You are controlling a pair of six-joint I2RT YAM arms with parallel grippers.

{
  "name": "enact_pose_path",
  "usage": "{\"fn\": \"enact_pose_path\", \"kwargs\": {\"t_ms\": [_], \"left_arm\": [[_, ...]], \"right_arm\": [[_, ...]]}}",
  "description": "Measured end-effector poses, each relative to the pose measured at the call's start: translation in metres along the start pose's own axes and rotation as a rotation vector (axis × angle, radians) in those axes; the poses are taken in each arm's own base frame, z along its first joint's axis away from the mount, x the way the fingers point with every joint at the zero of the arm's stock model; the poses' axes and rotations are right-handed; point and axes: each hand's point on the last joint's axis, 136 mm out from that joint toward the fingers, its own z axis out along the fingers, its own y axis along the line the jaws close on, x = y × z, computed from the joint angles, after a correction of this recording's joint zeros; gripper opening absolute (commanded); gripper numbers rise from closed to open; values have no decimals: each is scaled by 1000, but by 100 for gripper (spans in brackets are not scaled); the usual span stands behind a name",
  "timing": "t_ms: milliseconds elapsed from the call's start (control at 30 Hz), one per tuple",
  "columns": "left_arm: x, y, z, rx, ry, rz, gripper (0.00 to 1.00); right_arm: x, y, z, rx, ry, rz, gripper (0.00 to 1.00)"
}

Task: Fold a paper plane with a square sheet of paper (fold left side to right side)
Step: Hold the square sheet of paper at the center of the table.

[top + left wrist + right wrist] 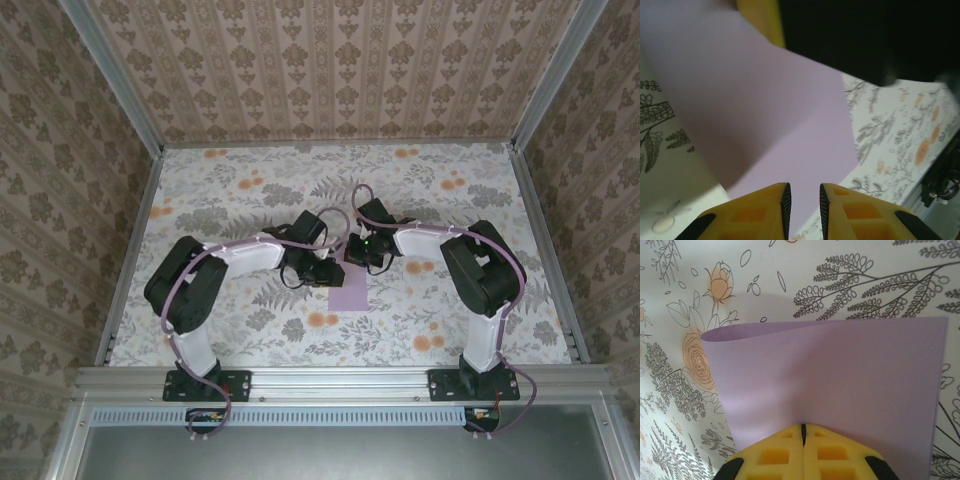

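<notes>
Paper (830, 385) curls, pressed by right fingers (806, 433); left-wrist view shows left fingers (785, 207) parted.

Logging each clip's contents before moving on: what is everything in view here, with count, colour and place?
paper sheet: one, pale lilac, table centre, one edge curled over
table covering: one, white with grey leaves and orange flowers, tabletop
walls: three, beige patterned, around the table
frame rail: one, silver, near edge
left arm and right arm: black and white, bolted at near edge, reaching the sheet
left fingers: two, yellow, slightly apart, above the sheet
right fingers: two, yellow, closed together, on the sheet
</notes>
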Motion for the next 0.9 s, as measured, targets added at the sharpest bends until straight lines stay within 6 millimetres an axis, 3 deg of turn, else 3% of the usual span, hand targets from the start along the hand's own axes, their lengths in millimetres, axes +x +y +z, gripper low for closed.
{"fn": "enact_pose_path", "kwargs": {"t_ms": [233, 433, 600, 733, 833, 900], "left_arm": [[6, 12, 14, -16, 40, -22, 25], [6, 13, 15, -13, 35, -25, 25], [7, 13, 15, -8, 23, -35, 24], [7, 13, 16, -5, 19, -42, 24], [7, 12, 16, -5, 18, -41, 24], [7, 11, 16, -4, 19, -39, 24]], "right_arm": [[0, 1, 0, -4, 2, 0, 0], [0, 0, -4, 1, -1, -25, 10], [-11, 12, -35, -9, -69, -66, 16], [-19, 31, -76, -60, -162, -104, 10], [-7, 32, -96, -86, -185, -113, 1], [8, 26, -97, -84, -170, -106, 0]]}}
